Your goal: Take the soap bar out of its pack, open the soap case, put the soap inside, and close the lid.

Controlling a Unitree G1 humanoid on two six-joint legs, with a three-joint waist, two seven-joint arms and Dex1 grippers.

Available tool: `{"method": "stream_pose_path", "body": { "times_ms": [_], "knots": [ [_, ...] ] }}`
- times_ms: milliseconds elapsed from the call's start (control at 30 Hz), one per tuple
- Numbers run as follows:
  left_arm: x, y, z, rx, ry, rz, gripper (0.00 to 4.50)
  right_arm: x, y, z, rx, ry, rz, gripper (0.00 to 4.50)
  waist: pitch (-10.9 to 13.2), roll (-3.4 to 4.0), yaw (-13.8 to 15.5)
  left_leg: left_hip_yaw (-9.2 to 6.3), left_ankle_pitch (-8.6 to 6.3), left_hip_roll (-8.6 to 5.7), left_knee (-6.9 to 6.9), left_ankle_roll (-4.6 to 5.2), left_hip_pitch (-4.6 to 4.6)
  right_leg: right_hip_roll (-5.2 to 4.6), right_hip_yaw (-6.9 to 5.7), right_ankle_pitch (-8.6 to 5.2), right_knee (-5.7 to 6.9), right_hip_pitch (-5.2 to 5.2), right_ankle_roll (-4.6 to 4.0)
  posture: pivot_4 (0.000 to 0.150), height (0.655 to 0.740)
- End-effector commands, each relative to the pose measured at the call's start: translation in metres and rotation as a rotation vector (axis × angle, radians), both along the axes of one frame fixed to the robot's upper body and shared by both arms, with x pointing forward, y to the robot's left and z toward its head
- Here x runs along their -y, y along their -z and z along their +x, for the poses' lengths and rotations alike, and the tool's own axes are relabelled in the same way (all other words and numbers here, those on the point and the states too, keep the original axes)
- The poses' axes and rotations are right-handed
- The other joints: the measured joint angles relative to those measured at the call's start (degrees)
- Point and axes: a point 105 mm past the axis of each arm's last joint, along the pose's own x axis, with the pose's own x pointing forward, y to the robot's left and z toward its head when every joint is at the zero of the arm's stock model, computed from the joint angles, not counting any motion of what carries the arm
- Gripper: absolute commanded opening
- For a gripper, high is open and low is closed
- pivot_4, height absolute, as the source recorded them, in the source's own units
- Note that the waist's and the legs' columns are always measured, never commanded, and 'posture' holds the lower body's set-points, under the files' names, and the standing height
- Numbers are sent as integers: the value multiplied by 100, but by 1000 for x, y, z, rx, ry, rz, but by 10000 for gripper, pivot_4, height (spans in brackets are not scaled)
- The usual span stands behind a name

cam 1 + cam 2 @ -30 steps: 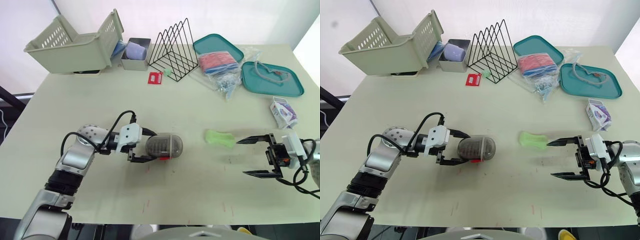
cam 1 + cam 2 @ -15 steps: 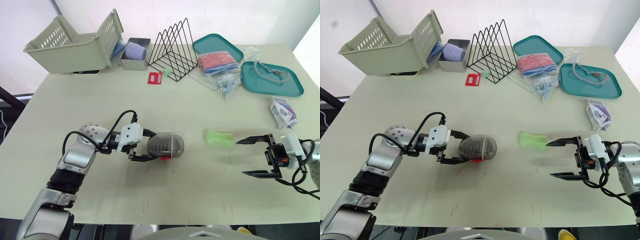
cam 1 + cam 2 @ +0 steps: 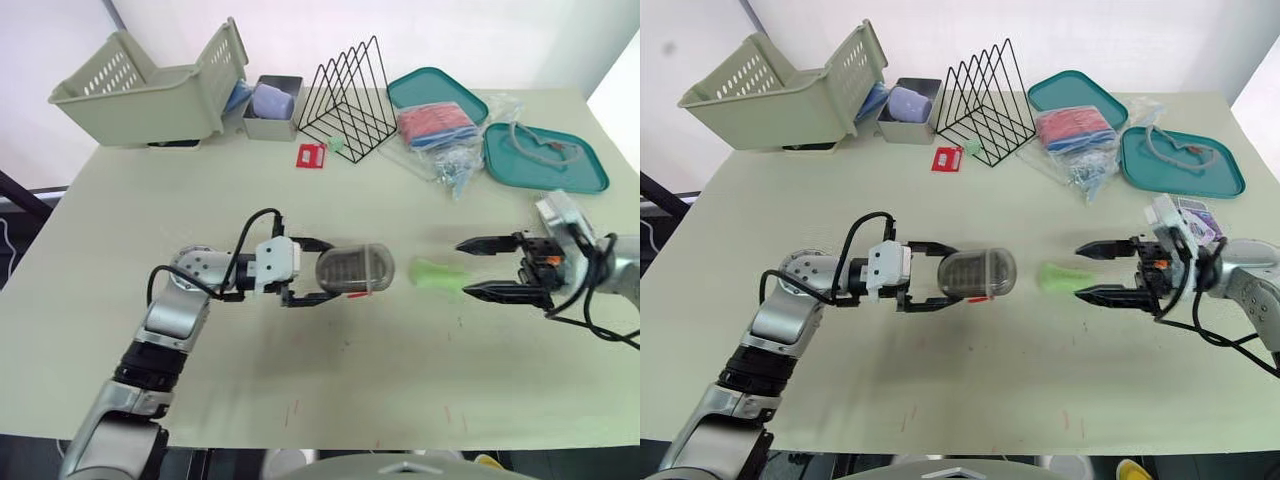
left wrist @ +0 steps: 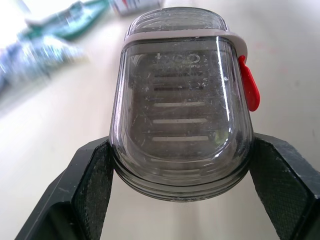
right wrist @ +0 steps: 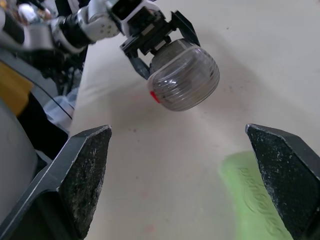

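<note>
Basket [image 3: 150, 90]: I saw it tipped at the table's [image 3: 180, 210] far left corner.
Tin [image 3: 268, 124]: grey, just beside the basket, something lilac inside.
Wire rack [image 3: 350, 95]: black, upright near the far edge.
Red tag [image 3: 311, 155]: flat, just before the rack.
Teal tray [image 3: 425, 84]: far right, a plastic bag [image 3: 447, 140] partly on it.
Second teal tray [image 3: 590, 178]: nearer the right edge.

Around the green soap bar [image 3: 438, 277], the table [image 3: 380, 370] lies bare on the near side and for some way on the far side, while the soap case [image 3: 352, 270] clamped in the left gripper [image 3: 328, 270] blocks its left and the wide-spread right gripper [image 3: 465, 267] flanks its right.
</note>
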Motion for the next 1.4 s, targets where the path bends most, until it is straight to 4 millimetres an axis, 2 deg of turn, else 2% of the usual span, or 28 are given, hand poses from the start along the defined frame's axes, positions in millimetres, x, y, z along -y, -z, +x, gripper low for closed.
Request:
{"method": "stream_pose_path", "body": {
  "times_ms": [33,167,333,767,1200,1233,1267,1367,1400],
  "knots": [
    [14,-22,-6,116,16,-74,37826,-17,-6,5,-174,65,27,45000,0,0,-3,1,0,-1,1,0,0,-1,1,0,2,0,0,1500,7400],
    [21,-21,-8,150,20,-76,37826,-32,-16,11,-283,89,82,45000,0,-1,-15,-3,0,0,-1,0,-1,3,-1,0,1,-1,0,1500,7400],
    [27,-17,-12,181,31,-61,37826,-46,-24,8,-381,66,109,45000,0,-1,-2,-2,0,0,-2,1,-4,1,-2,0,-1,-1,0,1500,7400],
    [29,-17,-7,206,21,-47,37826,-41,-9,3,-445,119,4,45000,0,-1,-30,-3,-1,1,-4,1,-6,2,-5,0,-2,-2,0,1500,7400],
    [32,-20,-7,212,25,-57,37826,-42,-5,16,-459,189,47,45000,0,-1,-31,-3,-1,0,-5,1,-7,2,-5,0,-4,-2,0,1500,7400],
    [32,-20,-7,212,25,-58,37383,-43,-5,17,-457,191,54,39704,0,-1,-31,-3,-1,0,-5,1,-6,2,-4,0,-4,-2,0,1500,7400],
    [33,-21,-7,211,25,-59,37383,-43,-6,18,-456,193,59,36910,0,-1,-31,-3,-1,0,-5,1,-7,2,-4,0,-4,-2,0,1500,7400],
    [33,-21,-7,210,22,-62,37383,-44,-6,19,-453,195,65,21306,0,-1,-32,-3,-1,0,-6,1,-6,2,-4,0,-4,-3,0,1500,7400],
    [33,-21,-7,210,21,-62,37383,-44,-6,19,-452,195,69,18904,-1,-2,-32,-3,-1,1,-7,1,-6,2,-5,0,-4,-3,0,1500,7400]
  ]
}}
